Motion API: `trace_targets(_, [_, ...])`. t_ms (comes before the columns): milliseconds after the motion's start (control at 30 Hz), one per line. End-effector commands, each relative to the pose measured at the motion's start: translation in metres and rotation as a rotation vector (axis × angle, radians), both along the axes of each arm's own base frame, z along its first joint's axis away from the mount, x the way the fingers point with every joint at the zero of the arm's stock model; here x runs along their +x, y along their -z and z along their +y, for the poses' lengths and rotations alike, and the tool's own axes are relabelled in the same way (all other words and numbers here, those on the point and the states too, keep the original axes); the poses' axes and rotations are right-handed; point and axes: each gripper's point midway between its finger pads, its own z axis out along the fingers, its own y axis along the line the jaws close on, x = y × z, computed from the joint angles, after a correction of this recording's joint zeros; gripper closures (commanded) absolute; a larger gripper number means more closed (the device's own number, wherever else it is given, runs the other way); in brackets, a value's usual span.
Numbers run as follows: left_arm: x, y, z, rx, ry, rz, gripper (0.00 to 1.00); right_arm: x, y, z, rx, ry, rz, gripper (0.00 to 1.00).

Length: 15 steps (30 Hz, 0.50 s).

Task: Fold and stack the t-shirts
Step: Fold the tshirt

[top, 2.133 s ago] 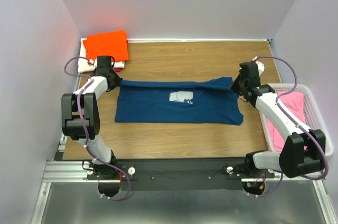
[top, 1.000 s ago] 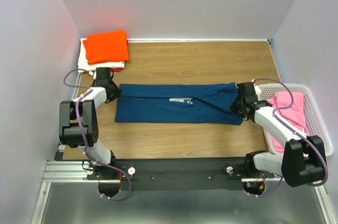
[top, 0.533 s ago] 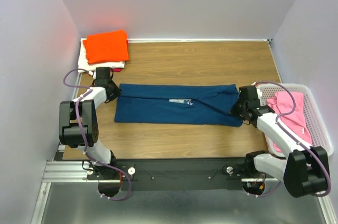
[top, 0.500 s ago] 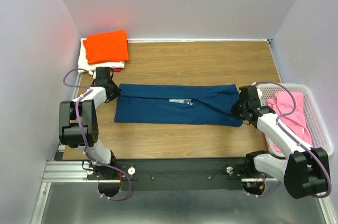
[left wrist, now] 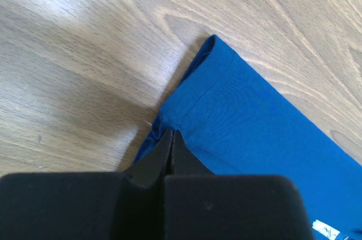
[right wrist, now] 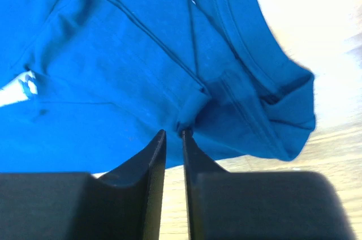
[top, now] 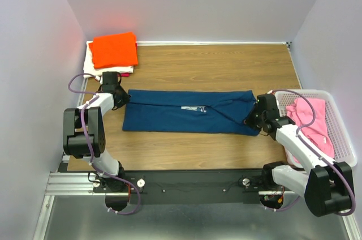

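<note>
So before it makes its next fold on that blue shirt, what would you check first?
1. Navy t-shirt lies as a long flat band on the table: ok.
2. Left hand shut on its left corner: ok.
3. Right hand holding the right end: cannot tell; a slim gap shows at its tip.
4. Right end smooth: not ok, the cloth is bunched there.
5. Orange t-shirt lies on top at the far left corner, nothing on it: ok.
</note>
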Motion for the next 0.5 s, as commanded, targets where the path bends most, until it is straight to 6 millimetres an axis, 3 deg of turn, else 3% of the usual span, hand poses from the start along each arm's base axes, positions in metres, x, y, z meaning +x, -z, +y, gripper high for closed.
trace_targets(0, [0.008,-0.007,-0.001,-0.02,0.012,-0.029,0.84,-0.006,0.005,0.004,0.024,-0.018,0.005,0.65])
trace_targets(33, [0.007,-0.008,-0.002,-0.024,0.017,-0.031,0.78,-0.006,0.004,0.004,0.023,-0.019,0.002,0.51])
trace_targets(133, [0.008,-0.014,-0.002,-0.021,0.026,-0.04,0.64,-0.002,-0.008,0.004,0.03,-0.017,-0.041,0.4])
trace_targets(300, [0.014,-0.042,0.002,0.019,0.042,-0.095,0.61,0.021,-0.04,0.009,0.03,-0.04,-0.125,0.41])
trace_targets(467, [0.019,-0.057,0.0,0.043,0.106,-0.125,0.61,0.059,-0.047,0.007,-0.042,-0.075,-0.145,0.49])
